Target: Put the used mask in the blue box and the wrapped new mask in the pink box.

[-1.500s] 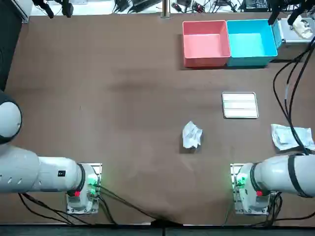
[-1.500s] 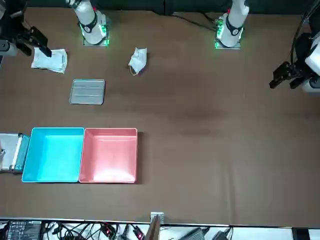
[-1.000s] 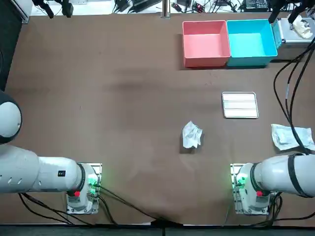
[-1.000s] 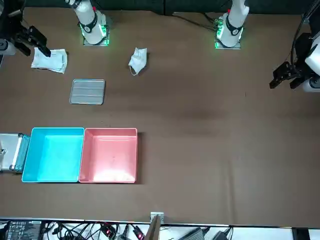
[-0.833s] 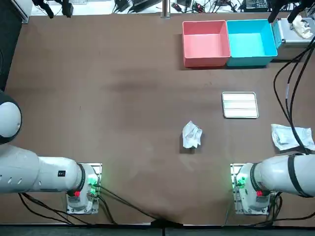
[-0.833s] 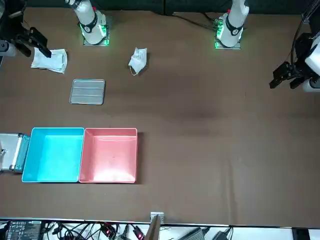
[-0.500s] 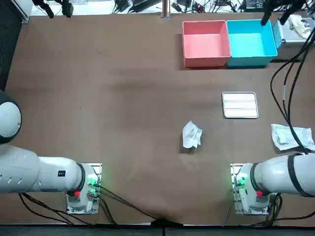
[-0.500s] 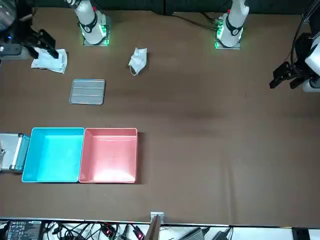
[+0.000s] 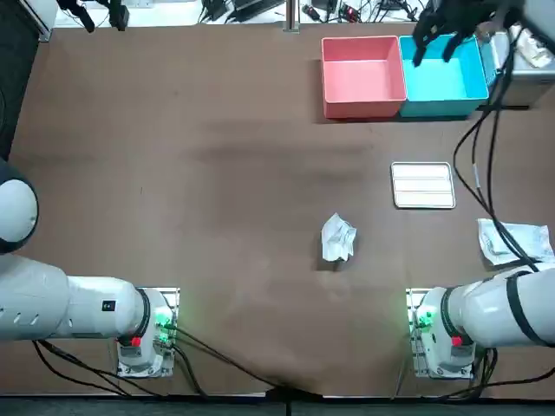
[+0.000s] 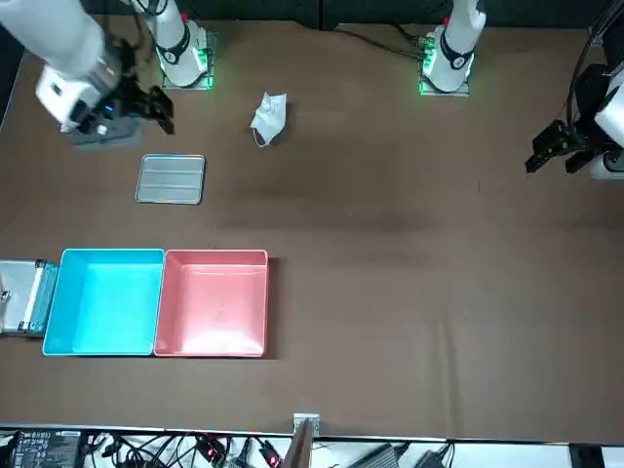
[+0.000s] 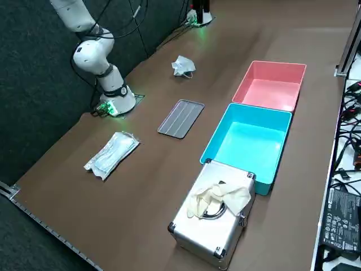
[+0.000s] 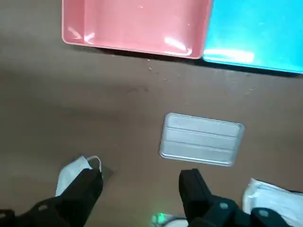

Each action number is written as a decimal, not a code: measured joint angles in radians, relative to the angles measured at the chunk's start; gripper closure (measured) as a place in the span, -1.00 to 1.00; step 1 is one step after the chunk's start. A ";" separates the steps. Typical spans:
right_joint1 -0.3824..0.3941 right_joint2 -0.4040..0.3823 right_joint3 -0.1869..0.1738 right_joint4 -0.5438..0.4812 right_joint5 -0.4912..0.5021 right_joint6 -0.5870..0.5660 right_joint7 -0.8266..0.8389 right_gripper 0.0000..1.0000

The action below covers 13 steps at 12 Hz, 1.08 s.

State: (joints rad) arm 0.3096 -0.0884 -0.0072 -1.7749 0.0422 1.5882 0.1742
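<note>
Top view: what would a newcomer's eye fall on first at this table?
The pink box and blue box, side by side at the far edge, both empty. Then the crumpled used mask in the middle, the wrapped new mask near the right arm's base, and the open right gripper raised above them, holding nothing.

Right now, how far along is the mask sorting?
Nothing is done: the pink box and the blue box are both empty. In hand, nothing either: the right claw hangs open and empty high above the table. Left to do: the crumpled used mask and the wrapped new mask both lie on the table, each waiting to be picked up and dropped in its box.
</note>
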 joint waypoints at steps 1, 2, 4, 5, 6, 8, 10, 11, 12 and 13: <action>0.030 0.004 0.001 -0.040 0.000 0.049 0.039 -1.00; 0.059 0.007 0.001 -0.076 0.000 0.091 0.069 -1.00; 0.111 0.018 0.002 -0.128 0.000 0.154 0.117 -1.00; 0.137 0.027 0.002 -0.145 0.000 0.177 0.146 -1.00; 0.164 0.039 0.003 -0.154 0.000 0.193 0.181 -1.00; 0.223 0.072 0.003 -0.162 0.000 0.219 0.262 -1.00; 0.285 0.114 0.003 -0.164 0.000 0.250 0.349 -1.00; 0.314 0.135 0.003 -0.165 0.000 0.262 0.385 -1.00; 0.339 0.155 0.004 -0.165 0.000 0.275 0.416 -1.00; 0.381 0.193 0.004 -0.166 0.000 0.303 0.481 -1.00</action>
State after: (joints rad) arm 0.6907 0.1041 -0.0036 -1.9407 0.0421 1.8910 0.6550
